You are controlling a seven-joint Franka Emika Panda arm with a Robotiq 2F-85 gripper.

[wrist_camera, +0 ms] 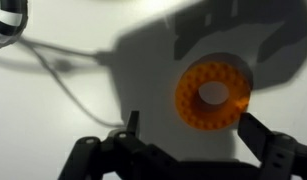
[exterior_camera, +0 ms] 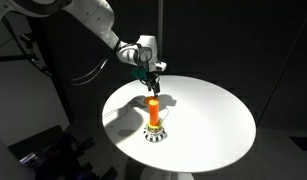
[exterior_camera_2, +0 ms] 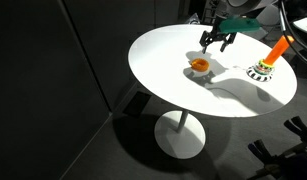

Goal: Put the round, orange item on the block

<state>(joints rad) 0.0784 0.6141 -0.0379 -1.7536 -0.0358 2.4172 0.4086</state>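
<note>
The round, orange item (exterior_camera_2: 198, 67) is a small ring lying flat on the white table (exterior_camera_2: 163, 60). It fills the middle right of the wrist view (wrist_camera: 187, 100) and also shows in an exterior view (exterior_camera: 151, 101). The block (exterior_camera_2: 260, 71) has a striped rim and an orange upright peg (exterior_camera_2: 279, 47); it stands on the table apart from the ring and also shows in an exterior view (exterior_camera: 154, 134). My gripper (exterior_camera_2: 217, 41) hovers above the ring, open and empty, with its fingers apart below the ring in the wrist view (wrist_camera: 193, 128). It shows in both exterior views (exterior_camera: 150, 74).
The round white table (exterior_camera: 213, 120) stands on a single pedestal (exterior_camera_2: 180, 125) in a dark room. A cable's shadow falls across the table in the wrist view. Dark equipment stands by the table's edge (exterior_camera: 43, 150).
</note>
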